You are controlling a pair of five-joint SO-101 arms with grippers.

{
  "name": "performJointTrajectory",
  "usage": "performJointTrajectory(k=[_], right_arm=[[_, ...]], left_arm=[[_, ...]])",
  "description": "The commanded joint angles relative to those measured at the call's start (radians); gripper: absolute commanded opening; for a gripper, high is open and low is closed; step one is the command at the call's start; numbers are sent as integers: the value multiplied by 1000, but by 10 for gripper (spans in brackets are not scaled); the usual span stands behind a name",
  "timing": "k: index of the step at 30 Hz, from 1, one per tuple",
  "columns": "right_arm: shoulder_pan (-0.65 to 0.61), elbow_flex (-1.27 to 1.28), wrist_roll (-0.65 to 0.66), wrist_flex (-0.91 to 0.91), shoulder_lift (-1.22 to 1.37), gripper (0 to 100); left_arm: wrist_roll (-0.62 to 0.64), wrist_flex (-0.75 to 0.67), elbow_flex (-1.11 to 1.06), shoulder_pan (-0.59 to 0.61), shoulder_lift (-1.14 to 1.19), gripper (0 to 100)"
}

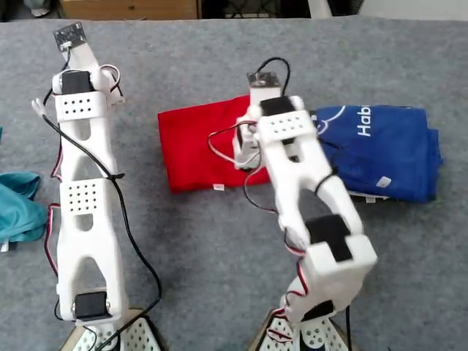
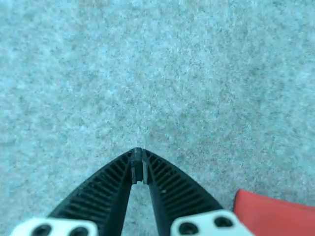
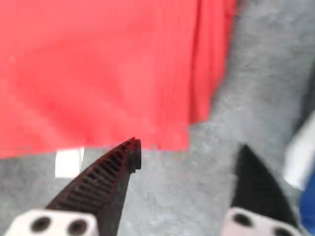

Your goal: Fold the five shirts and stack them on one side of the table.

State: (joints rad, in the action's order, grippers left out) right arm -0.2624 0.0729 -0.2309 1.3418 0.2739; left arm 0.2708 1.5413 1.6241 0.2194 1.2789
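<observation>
Step in hand, as judged: the folded red shirt is due to go onto the blue one. The teal one is not yet folded.

Near to far:
- Teal shirt (image 1: pixel 18 208): crumpled at the left edge of the counter (image 1: pixel 212 248), left of the left arm, well apart from the others.
- Right pincer (image 3: pixel 189 157): spread, empty, hanging over the near right corner of the red shirt (image 1: pixel 194 146). That shirt lies folded flat mid-counter, with a white tag (image 3: pixel 69 162) at its near edge.
- Blue shirt (image 1: pixel 384 146): folded, on the right side, near the red. A pale layer peeks from under its near edge; cannot tell what it is.
- Left pincer (image 2: pixel 138 164): pressed together, pinching nothing, above bare counter at far left, with a corner of the red shirt off to its right.

Next move, as judged: lower the right pincer onto the red edge and catch every layer so the fold holds. Then carry the shirt right and lay it squarely on the blue.

Views compared: the right wrist view shows a strip of bare counter between red and blue, so they lie apart. In the high view the arm covers that gap. The wrist views make each pincer's state plain, and the high view gives the layout across the counter.
</observation>
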Motion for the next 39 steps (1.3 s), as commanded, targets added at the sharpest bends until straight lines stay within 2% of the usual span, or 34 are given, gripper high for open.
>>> performJointTrajectory(k=[1, 8, 11, 13, 16, 19, 27, 34, 39], right_arm=[[-15, -76, -57, -80, 81, 363], [-12, -297, -100, -94, 303, 362], [-12, -360, -100, -89, 378, 331], [-12, -398, -98, -60, 420, 268], [0, -452, -89, -11, 470, 121], [9, -506, -25, 40, 518, 18], [54, -670, 55, 218, 552, 14], [103, -952, 173, 414, 530, 14], [190, -1110, 259, 425, 507, 14]], left_arm=[[5, -18, 44, 12, -18, 33], [5, -18, 44, 12, -18, 33], [3, -18, 44, 12, -18, 33], [2, -18, 44, 12, -18, 33], [2, -18, 44, 12, -18, 33], [0, -18, 44, 12, -18, 33], [0, -18, 44, 12, -18, 33], [0, -18, 44, 12, -18, 33], [0, -18, 44, 12, -18, 33]])
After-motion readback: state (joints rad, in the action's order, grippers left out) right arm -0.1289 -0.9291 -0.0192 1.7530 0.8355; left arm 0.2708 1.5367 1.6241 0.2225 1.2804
